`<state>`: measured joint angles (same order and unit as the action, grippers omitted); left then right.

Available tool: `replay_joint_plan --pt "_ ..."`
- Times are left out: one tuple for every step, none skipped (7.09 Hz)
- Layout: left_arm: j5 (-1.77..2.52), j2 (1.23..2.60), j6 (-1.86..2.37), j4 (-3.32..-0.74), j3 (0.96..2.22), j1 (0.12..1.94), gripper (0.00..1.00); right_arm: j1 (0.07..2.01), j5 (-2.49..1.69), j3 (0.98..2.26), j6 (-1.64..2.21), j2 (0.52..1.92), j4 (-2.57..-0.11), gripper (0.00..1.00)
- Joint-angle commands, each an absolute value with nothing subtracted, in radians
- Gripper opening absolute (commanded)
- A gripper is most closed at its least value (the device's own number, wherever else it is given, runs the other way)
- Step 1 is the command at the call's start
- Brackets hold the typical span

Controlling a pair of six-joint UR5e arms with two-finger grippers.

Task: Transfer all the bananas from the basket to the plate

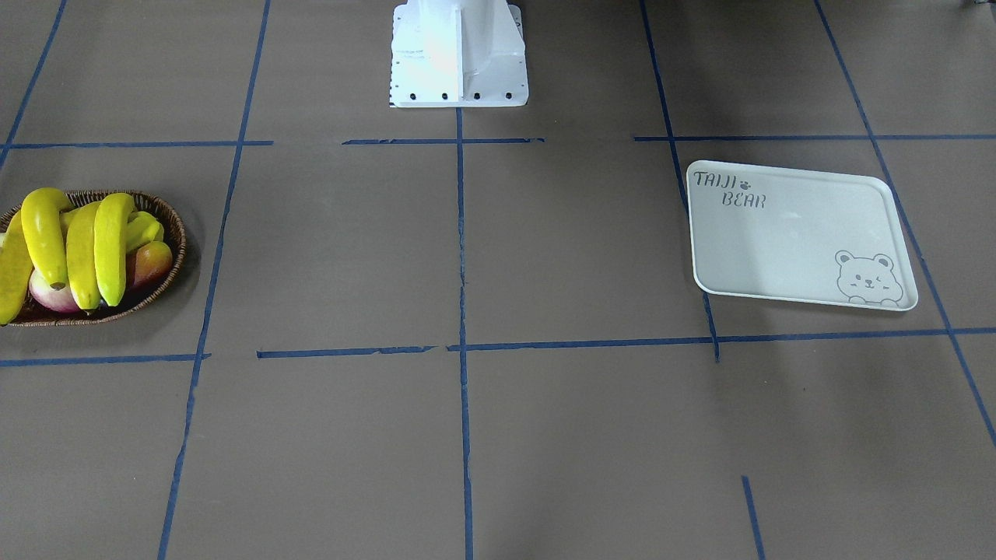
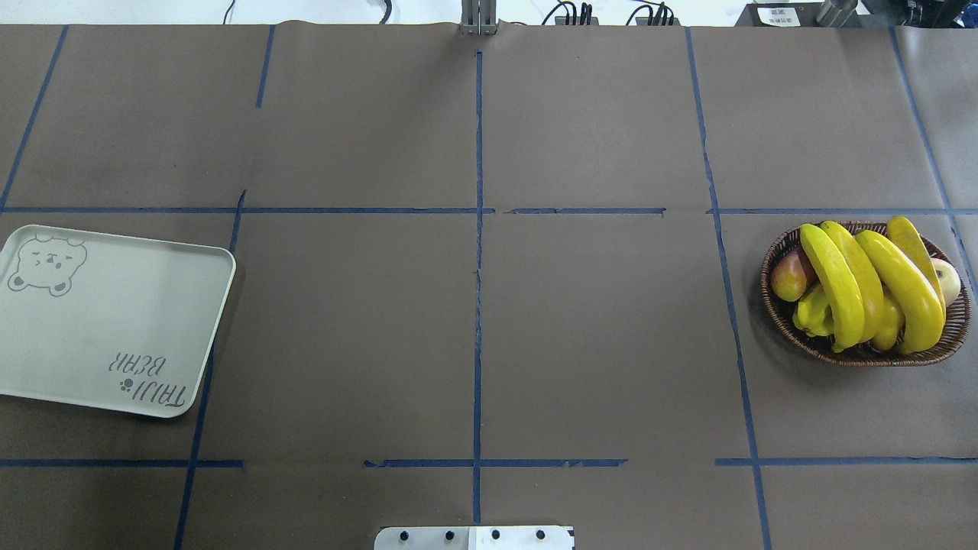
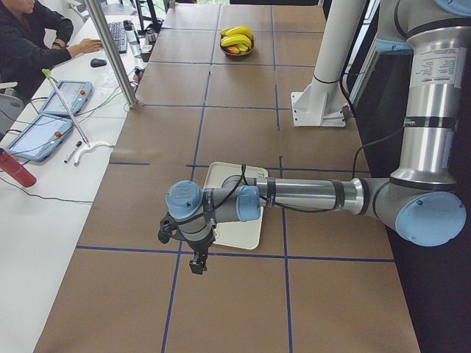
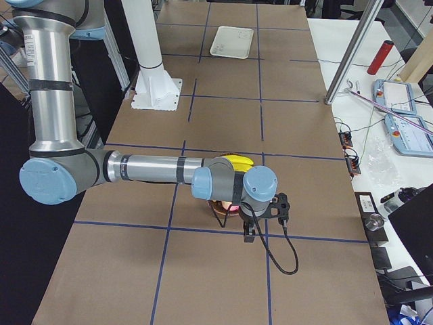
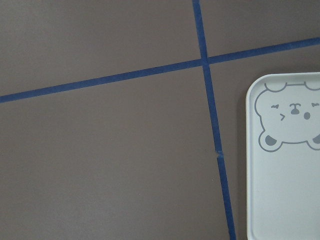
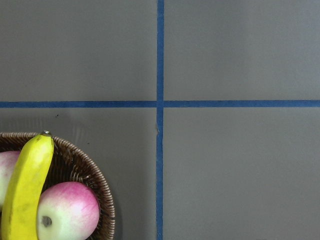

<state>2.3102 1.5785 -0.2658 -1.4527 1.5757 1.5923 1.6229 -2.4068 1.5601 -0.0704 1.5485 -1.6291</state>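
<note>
Several yellow bananas (image 2: 863, 283) lie heaped in the dark wicker basket (image 2: 773, 309) at the table's right end; they also show in the front view (image 1: 78, 241). The pale plate (image 2: 114, 328) with bear drawing lies bare at the left end. My left gripper (image 3: 197, 263) hangs over the table just beside the plate (image 3: 246, 229); its wrist view shows the plate's bear corner (image 5: 285, 190). My right gripper (image 4: 249, 233) hovers beside the basket; its wrist view shows one banana (image 6: 25, 190) over the basket rim (image 6: 97, 187). Both grippers are open.
The basket also holds a reddish fruit (image 2: 791, 275), a yellow-green starfruit (image 2: 814, 315) and pink-white apples (image 6: 67, 210). The white robot base (image 1: 459, 54) stands at mid table. A metal post (image 3: 110, 51) and a desk with tablets flank the operators' side.
</note>
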Motion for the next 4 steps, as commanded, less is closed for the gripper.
replay_joint_plan --pt "2.31 1.578 -0.265 -1.453 1.577 1.592 1.0 1.623 -2.407 1.56 -0.071 1.548 -1.629 1.0" --pt "2.31 1.578 -0.265 -1.453 1.577 1.592 1.0 1.623 -2.407 1.56 -0.071 1.546 -1.629 1.0" --pt "2.31 1.58 -0.267 -1.453 1.578 1.592 1.0 1.623 -2.407 1.563 -0.069 1.546 -1.628 1.0" --pt "2.312 1.582 -0.265 -1.454 1.58 1.592 1.0 1.621 -2.407 1.568 -0.068 1.546 -1.628 1.0"
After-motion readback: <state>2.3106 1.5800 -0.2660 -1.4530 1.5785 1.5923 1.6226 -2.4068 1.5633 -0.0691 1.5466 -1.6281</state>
